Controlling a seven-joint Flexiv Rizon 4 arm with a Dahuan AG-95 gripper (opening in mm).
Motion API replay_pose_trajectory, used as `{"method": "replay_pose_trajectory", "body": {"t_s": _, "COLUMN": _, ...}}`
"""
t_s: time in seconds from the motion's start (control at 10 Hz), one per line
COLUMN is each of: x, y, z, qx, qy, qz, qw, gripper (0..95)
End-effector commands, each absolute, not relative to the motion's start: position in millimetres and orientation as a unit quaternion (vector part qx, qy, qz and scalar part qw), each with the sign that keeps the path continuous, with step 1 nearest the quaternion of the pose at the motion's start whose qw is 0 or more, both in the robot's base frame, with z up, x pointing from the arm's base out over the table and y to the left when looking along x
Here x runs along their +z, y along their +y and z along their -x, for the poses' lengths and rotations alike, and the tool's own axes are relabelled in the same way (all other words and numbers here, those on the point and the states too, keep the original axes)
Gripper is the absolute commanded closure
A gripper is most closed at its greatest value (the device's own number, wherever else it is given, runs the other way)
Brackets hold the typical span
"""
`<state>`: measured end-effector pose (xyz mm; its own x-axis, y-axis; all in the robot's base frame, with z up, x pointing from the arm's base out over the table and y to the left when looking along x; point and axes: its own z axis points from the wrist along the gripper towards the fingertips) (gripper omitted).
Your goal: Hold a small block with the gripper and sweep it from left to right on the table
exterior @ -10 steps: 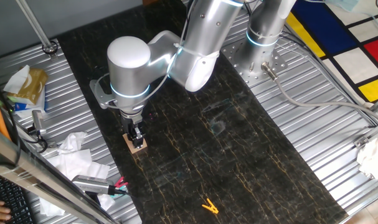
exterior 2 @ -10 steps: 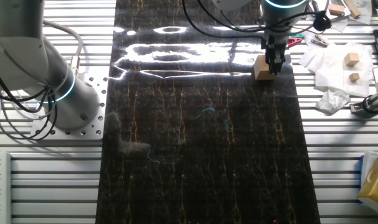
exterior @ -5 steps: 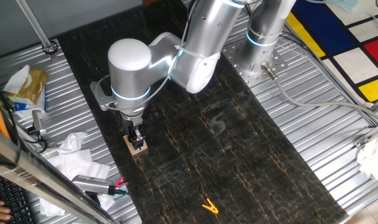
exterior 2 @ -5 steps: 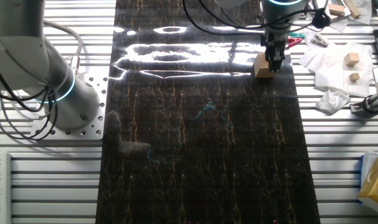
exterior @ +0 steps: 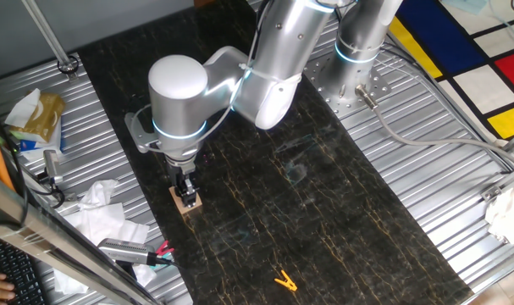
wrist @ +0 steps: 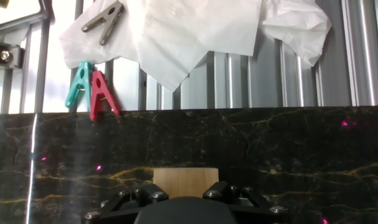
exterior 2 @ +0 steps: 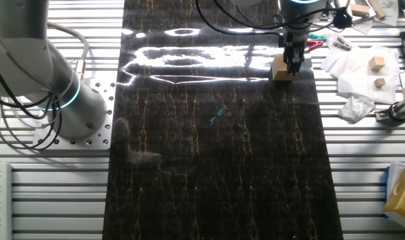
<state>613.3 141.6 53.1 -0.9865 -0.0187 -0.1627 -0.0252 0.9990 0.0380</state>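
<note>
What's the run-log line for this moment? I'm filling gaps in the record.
gripper: shut on small block | block: on table, near edge | yellow clip: apart, untouched

Legible text, labels, brands, numbers, signs: none in any view. Packaging at the frame edges carries no readable print; arm housings, bench surface and clips bear no visible markings.
</note>
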Motion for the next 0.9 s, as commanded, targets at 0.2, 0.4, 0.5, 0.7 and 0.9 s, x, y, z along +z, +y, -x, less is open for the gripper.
{"method": "replay_pose_trajectory", "body": {"t_s": 0.2, "x": 52.2, "y": 147.2, "z": -613.3, "qx": 0.024, "qy": 0.996, "qz": 0.004, "qw": 0.082, "gripper": 95.0}}
{"method": "replay_pose_trajectory", "body": {"t_s": 0.4, "x": 52.1, "y": 150.4, "z": -613.6, "qx": 0.025, "qy": 0.996, "qz": 0.000, "qw": 0.082, "gripper": 95.0}}
{"method": "replay_pose_trajectory", "body": {"t_s": 0.5, "x": 53.1, "y": 150.8, "z": -613.9, "qx": 0.022, "qy": 0.996, "qz": 0.000, "qw": 0.081, "gripper": 95.0}}
{"method": "replay_pose_trajectory", "body": {"t_s": 0.7, "x": 55.0, "y": 153.4, "z": -614.7, "qx": 0.028, "qy": 0.996, "qz": -0.001, "qw": 0.080, "gripper": 95.0}}
{"method": "replay_pose_trajectory", "body": {"t_s": 0.9, "x": 54.9, "y": 157.3, "z": -615.9, "qx": 0.029, "qy": 0.996, "qz": -0.004, "qw": 0.080, "gripper": 95.0}}
